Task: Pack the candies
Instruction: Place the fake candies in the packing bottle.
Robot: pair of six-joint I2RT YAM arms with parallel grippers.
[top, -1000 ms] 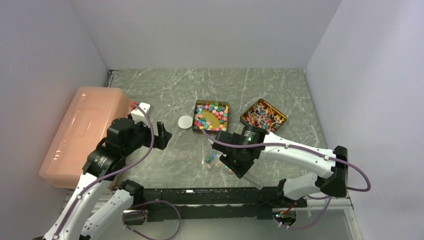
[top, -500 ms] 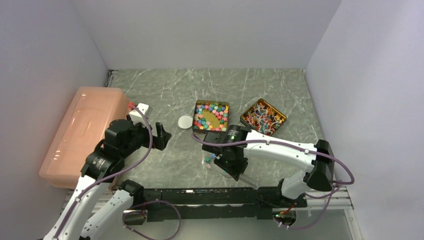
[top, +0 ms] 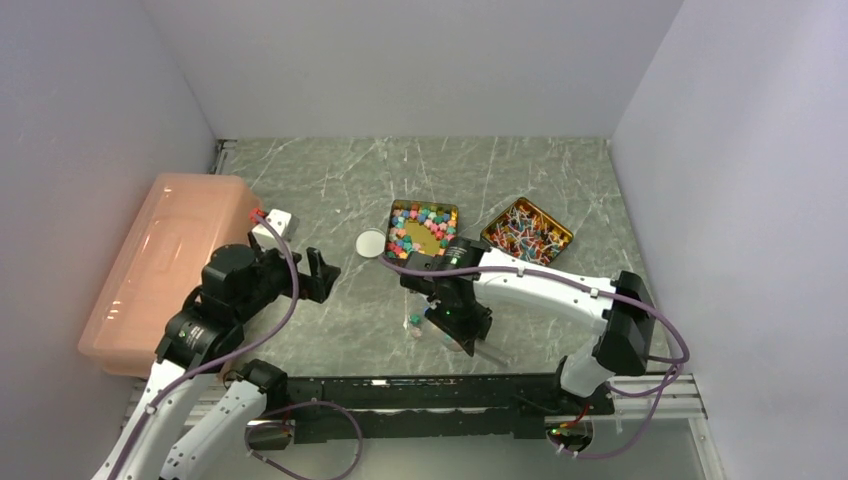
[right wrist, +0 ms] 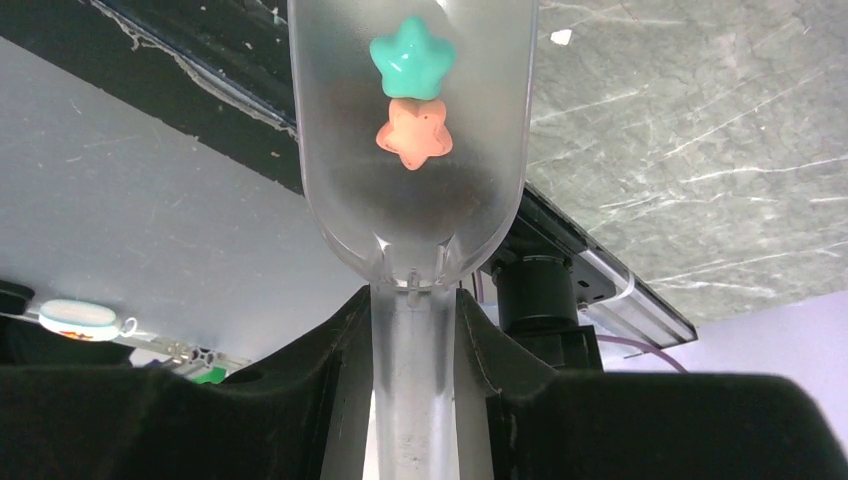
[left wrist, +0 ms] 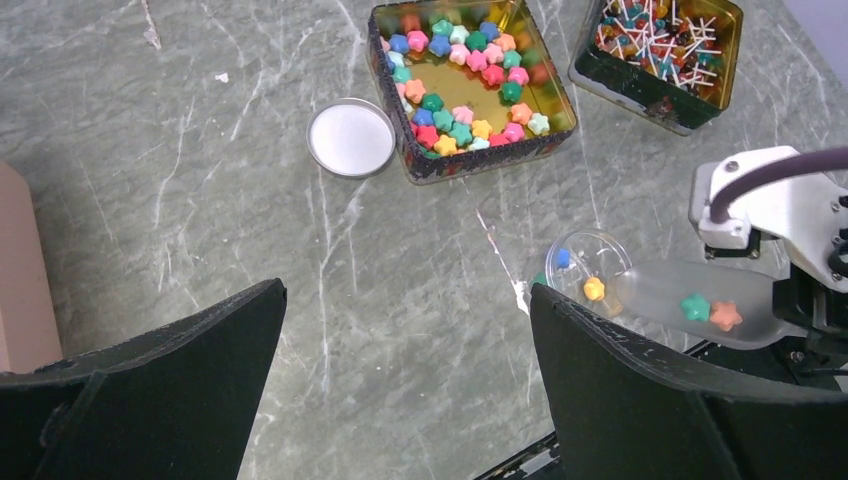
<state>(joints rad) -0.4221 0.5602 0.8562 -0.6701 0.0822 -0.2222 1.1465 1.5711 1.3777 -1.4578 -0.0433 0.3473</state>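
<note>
Star-shaped candies (top: pixel 422 232) in many colours fill a square gold tin (left wrist: pixel 556 93). My right gripper (right wrist: pixel 413 300) is shut on the handle of a clear plastic scoop (right wrist: pixel 412 150). The scoop holds a teal candy (right wrist: pixel 411 56) and an orange candy (right wrist: pixel 414 133). In the left wrist view the scoop (left wrist: pixel 655 293) reaches the rim of a small clear jar (left wrist: pixel 575 285), which has a blue and a yellow candy inside. My left gripper (left wrist: pixel 407 290) hangs open over bare table, left of the jar.
A second gold tin (top: pixel 526 235) of lollipops stands right of the first. The jar's white lid (top: pixel 371 243) lies left of the star tin. A large pink lidded box (top: pixel 165 265) fills the left side. The black frame rail (top: pixel 400 385) runs along the near edge.
My right gripper has turned slightly, holding the scoop at the jar. My left arm has hardly moved, still open.
</note>
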